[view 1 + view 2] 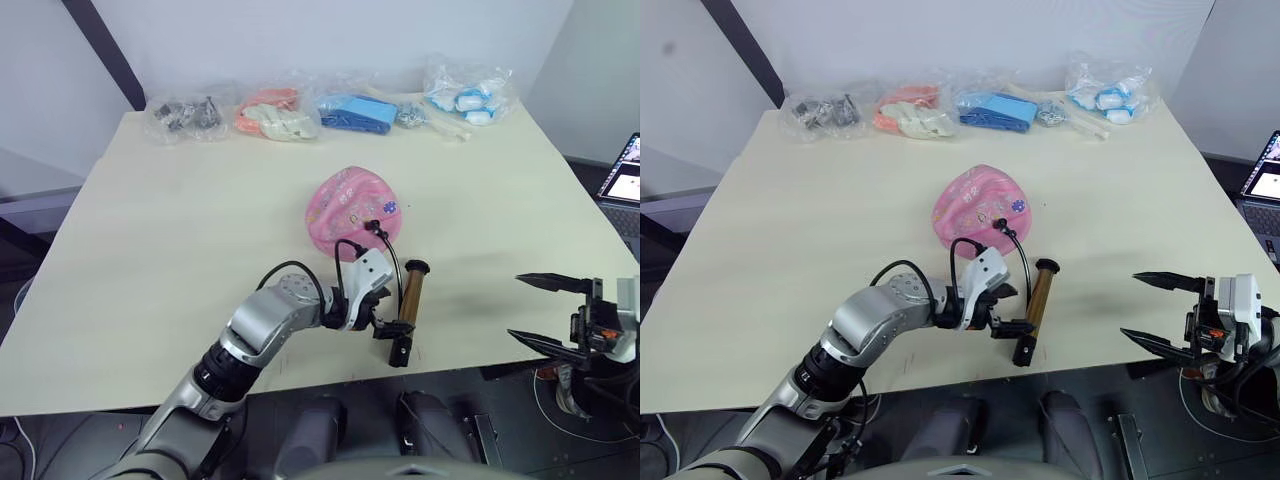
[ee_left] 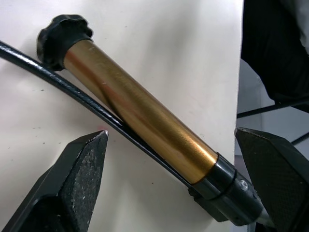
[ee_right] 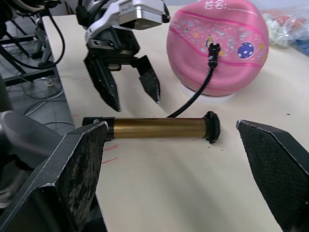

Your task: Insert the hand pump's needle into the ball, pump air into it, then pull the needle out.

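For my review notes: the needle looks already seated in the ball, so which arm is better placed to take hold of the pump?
Left, probably. The left gripper hangs open right over the hand pump; the right gripper is open above the table, to the right of the pump.

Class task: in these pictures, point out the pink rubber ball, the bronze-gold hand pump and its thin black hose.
Pink rubber ball (image 3: 227, 43): right wrist view, on its printed side.
Bronze-gold hand pump (image 3: 157, 128): right wrist view, mid-cylinder.
Thin black hose (image 3: 193, 99): right wrist view, on the stretch below the ball's fitting.
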